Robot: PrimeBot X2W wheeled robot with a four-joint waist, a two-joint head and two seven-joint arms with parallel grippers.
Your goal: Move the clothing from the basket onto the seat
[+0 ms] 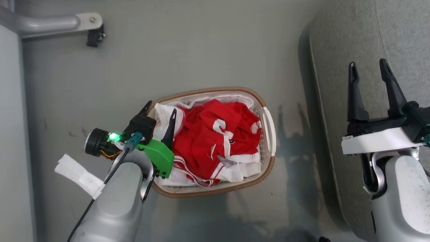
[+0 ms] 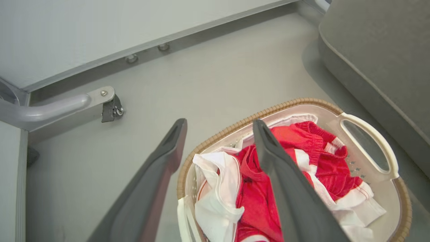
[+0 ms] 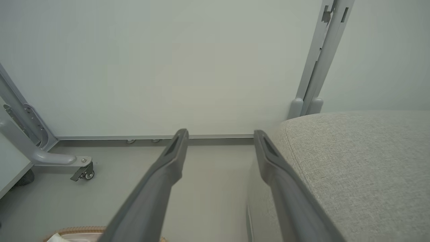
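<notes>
The basket stands on the grey floor, cream plastic with a brown woven rim, and holds a heap of red clothing with white stripes and trim. My left gripper hovers open over the basket's left end, one finger inside the rim line and one outside it. In the left wrist view the left gripper straddles the basket rim above the clothing. The grey seat lies to the right. My right gripper is open above the seat's edge, seen also as the right gripper beside the seat.
A wheeled metal frame leg reaches in at the upper left, with a pale wall panel behind it. A white tag hangs from my left forearm. Bare floor lies between the basket and the wall.
</notes>
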